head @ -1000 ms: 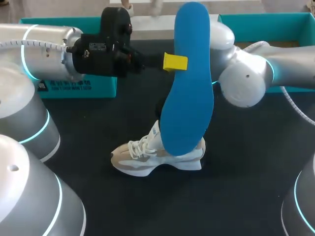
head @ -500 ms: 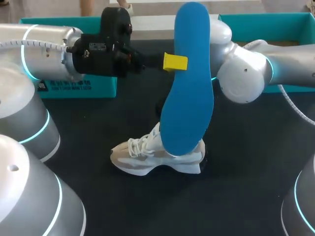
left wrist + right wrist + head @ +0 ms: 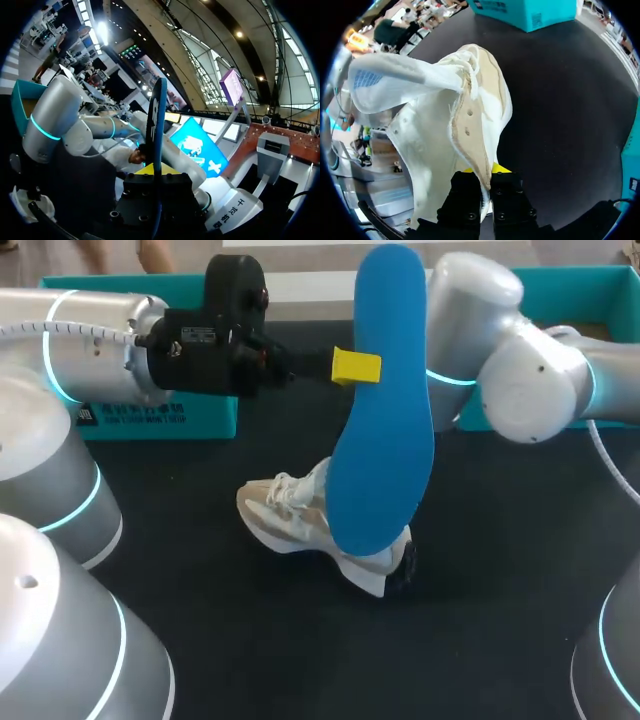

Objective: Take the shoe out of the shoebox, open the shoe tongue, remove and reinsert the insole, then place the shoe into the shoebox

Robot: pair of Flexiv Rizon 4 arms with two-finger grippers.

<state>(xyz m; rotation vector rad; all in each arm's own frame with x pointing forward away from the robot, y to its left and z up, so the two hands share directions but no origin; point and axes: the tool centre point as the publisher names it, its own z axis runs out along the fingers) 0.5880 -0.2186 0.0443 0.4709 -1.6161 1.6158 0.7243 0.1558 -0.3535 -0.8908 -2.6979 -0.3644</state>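
The left gripper (image 3: 357, 367) is pinching the flat blue foam insole (image 3: 381, 440) upright above the beige-and-white mesh sneaker (image 3: 290, 516). The right gripper (image 3: 485, 173) is clamping the sneaker's collar and holding it tilted on the table. Reinsertion looks next, which calls for aiming the insole's toe into the opening.

Blue insole (image 3: 382, 420) stands upright in the air over the white-and-beige shoe (image 3: 290, 520); shoe tipped sideways, tongue (image 3: 395, 82) folded outward.

Black table (image 3: 500, 580) holds left box (image 3: 160, 425), right box (image 3: 595, 290).

one white shoe (image 3: 290, 522), one blue insole (image 3: 385, 440), two teal boxes (image 3: 205, 418) (image 3: 600, 282) and two robot hands (image 3: 356, 367) (image 3: 485, 175).
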